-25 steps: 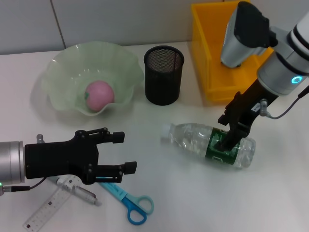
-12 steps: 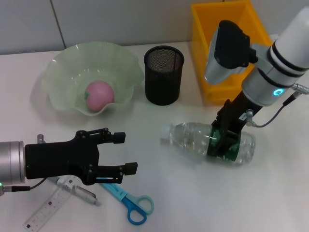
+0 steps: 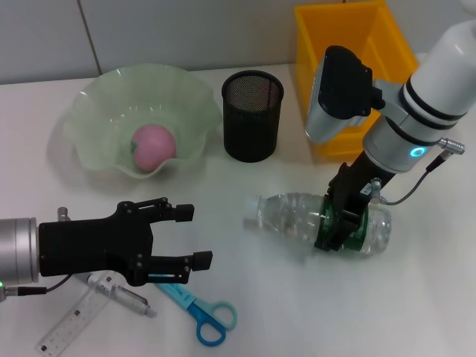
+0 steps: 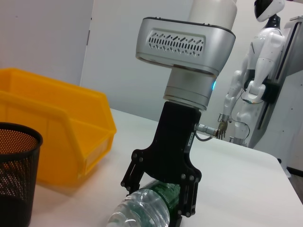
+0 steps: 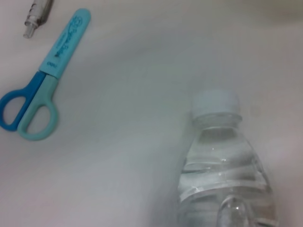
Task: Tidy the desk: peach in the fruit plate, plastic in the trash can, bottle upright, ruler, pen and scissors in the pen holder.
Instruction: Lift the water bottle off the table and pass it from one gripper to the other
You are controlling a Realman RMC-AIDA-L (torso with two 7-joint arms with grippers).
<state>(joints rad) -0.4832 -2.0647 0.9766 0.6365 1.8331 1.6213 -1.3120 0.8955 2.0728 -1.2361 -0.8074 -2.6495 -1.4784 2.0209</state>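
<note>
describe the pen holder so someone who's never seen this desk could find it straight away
At the back of the white table, between the pale green fruit plate and the yellow bin, stands the pen holder. It is the only black thing on the desk itself: an upright round mesh cup, open at the top.

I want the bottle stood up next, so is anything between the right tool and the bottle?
Nothing visible. The right tool is already down over the lying bottle at its green label, one finger on each side. The pen holder and yellow bin stand behind it, apart.
</note>
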